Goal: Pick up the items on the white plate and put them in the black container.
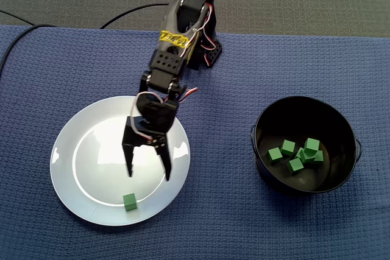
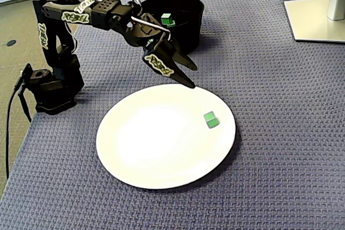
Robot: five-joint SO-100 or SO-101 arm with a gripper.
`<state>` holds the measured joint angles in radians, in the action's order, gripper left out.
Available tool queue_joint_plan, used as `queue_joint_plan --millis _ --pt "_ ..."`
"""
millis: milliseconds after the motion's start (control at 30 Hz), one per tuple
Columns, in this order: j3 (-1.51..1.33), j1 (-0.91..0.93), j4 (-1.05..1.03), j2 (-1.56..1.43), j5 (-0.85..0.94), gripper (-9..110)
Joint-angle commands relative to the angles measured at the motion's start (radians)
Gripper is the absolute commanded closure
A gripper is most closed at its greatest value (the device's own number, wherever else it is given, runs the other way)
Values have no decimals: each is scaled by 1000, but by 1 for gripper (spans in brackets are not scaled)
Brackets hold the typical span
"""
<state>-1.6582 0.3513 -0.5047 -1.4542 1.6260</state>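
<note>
One small green cube lies on the white plate, near its front rim in a fixed view. My black gripper hangs open above the plate, fingertips pointing toward the cube but short of it, nothing between the jaws. The black container stands to the right of the plate in a fixed view and holds several green cubes; in the other fixed view it is behind the arm, with one cube showing inside.
A blue woven cloth covers the table. The arm's base stands behind the plate. A white monitor foot sits at the cloth's far right corner. A black cable runs off the cloth.
</note>
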Motion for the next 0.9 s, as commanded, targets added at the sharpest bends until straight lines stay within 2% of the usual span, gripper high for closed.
queue_joint_plan --millis 0,367,867 --pt "78 64 58 46 2 72" --pt "98 132 206 227 72 74" --pt "-28 38 373 252 34 75"
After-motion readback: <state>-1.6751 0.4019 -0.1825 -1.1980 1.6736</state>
